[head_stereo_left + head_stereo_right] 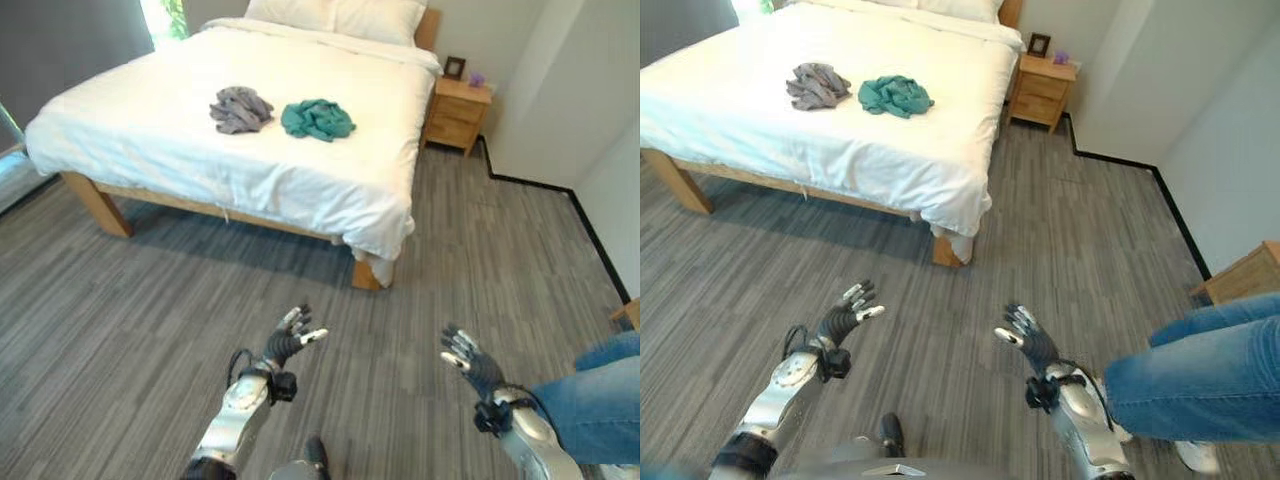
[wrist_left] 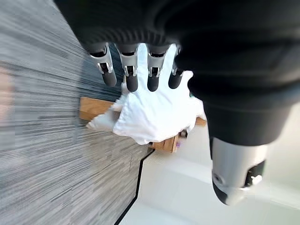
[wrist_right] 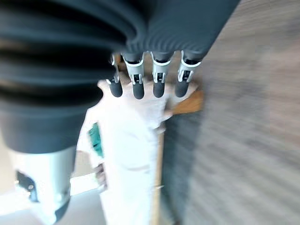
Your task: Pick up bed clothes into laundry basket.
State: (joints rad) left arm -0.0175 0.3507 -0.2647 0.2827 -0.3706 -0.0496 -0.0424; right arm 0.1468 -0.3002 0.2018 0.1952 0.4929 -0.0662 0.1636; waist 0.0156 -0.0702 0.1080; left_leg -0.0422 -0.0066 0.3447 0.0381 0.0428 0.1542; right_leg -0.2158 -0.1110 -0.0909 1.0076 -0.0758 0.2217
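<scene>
Evidently no reach has begun: the left robot hand (image 1: 288,341) and the right robot hand (image 1: 468,362) are held low over the floor (image 1: 130,300), well apart from the bed (image 1: 300,170), fingers spread wide and nothing carried. A grey garment (image 1: 240,109) and a teal garment (image 1: 317,119) are left bunched just beside each other on the white cover, presumably dropped there for collection. A walk to the bed is judged necessary first. A person's leg (image 1: 600,395) is cut off at the right edge. Whether the garments are shirts or trousers cannot be told.
</scene>
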